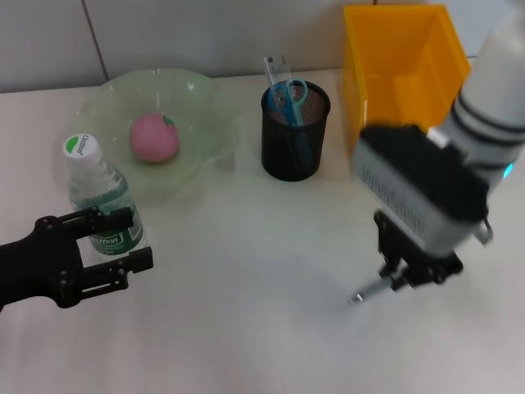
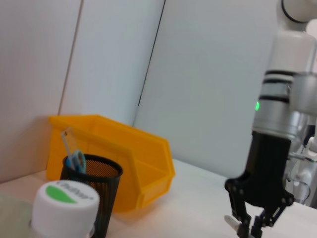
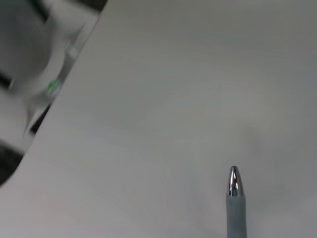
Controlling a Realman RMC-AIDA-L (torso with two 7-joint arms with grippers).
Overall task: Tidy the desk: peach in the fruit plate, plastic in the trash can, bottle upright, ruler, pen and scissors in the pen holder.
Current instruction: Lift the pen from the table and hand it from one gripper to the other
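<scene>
Right gripper (image 1: 392, 277) jaws hold the pen (image 1: 369, 290) above bare tabletop (image 1: 262, 328); left gripper (image 1: 123, 242) jaws open beside the upright bottle (image 1: 102, 197)

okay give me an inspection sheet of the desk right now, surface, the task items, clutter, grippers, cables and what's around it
Surface: white desk, no spills seen.
Job's things: peach in the green fruit plate; bottle upright; blue scissors and clear ruler in the black mesh pen holder; pen held by the right gripper, tip pointing out over the desk; yellow trash can at the back, plastic not seen.
Clutter: nothing seen.
Grippers: left gripper open beside the bottle; right gripper shut on the pen.
Cables: nothing seen.
Surroundings: white panelled wall behind the desk.
</scene>
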